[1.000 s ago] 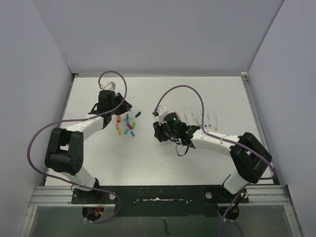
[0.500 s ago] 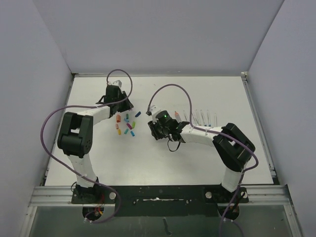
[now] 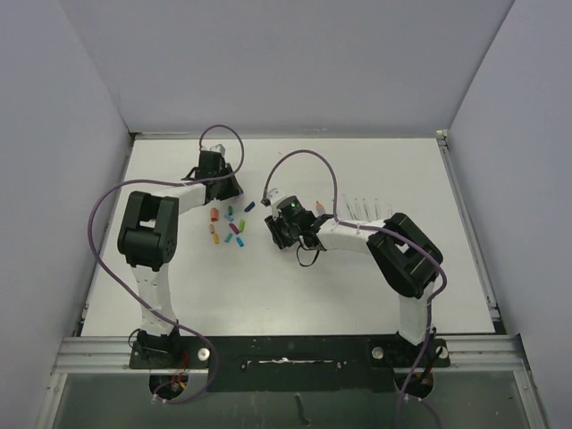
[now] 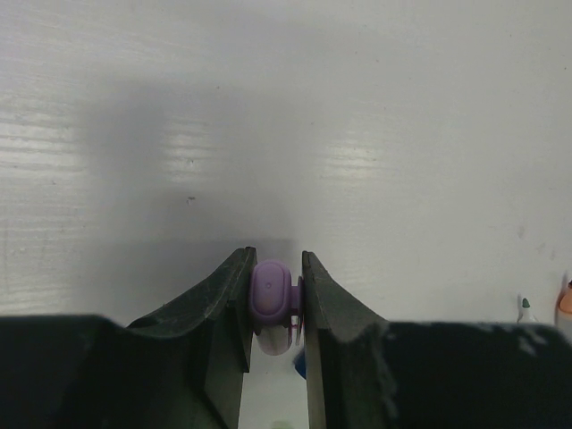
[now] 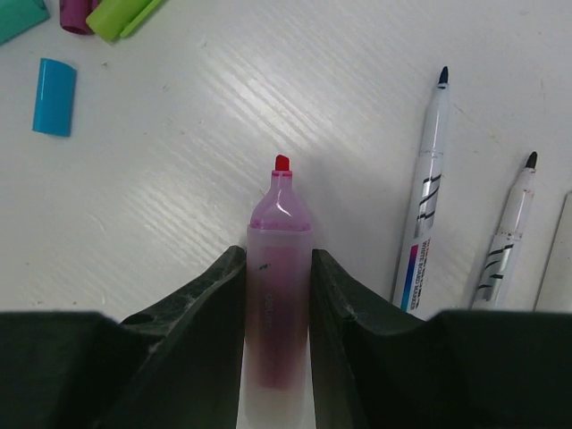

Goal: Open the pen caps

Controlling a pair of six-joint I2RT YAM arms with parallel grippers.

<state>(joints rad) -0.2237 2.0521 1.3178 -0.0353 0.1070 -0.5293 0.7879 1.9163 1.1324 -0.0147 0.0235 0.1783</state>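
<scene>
My left gripper (image 4: pixel 275 259) is shut on a lilac pen cap (image 4: pixel 271 290), held above the bare white table. In the top view it (image 3: pixel 219 183) sits just behind the loose pen caps (image 3: pixel 231 225). My right gripper (image 5: pixel 278 255) is shut on the fat pink highlighter (image 5: pixel 278 295), whose red tip (image 5: pixel 281 163) is bare and points away from me. In the top view that gripper (image 3: pixel 288 231) is right of the caps. Two uncapped pens (image 5: pixel 427 197) (image 5: pixel 505 243) lie beside the highlighter. A blue cap (image 5: pixel 54 96), a green cap (image 5: pixel 123 14) and a magenta cap (image 5: pixel 77 12) lie at the upper left.
A row of slim pens (image 3: pixel 362 209) lies right of the right gripper. Purple cables loop over both arms. Grey walls close in the table (image 3: pixel 268 286) on three sides.
Both arms have folded in, elbows swinging toward the centre. The left gripper came down with the lilac cap. The right gripper slid left with the highlighter. Both grips are unchanged.
</scene>
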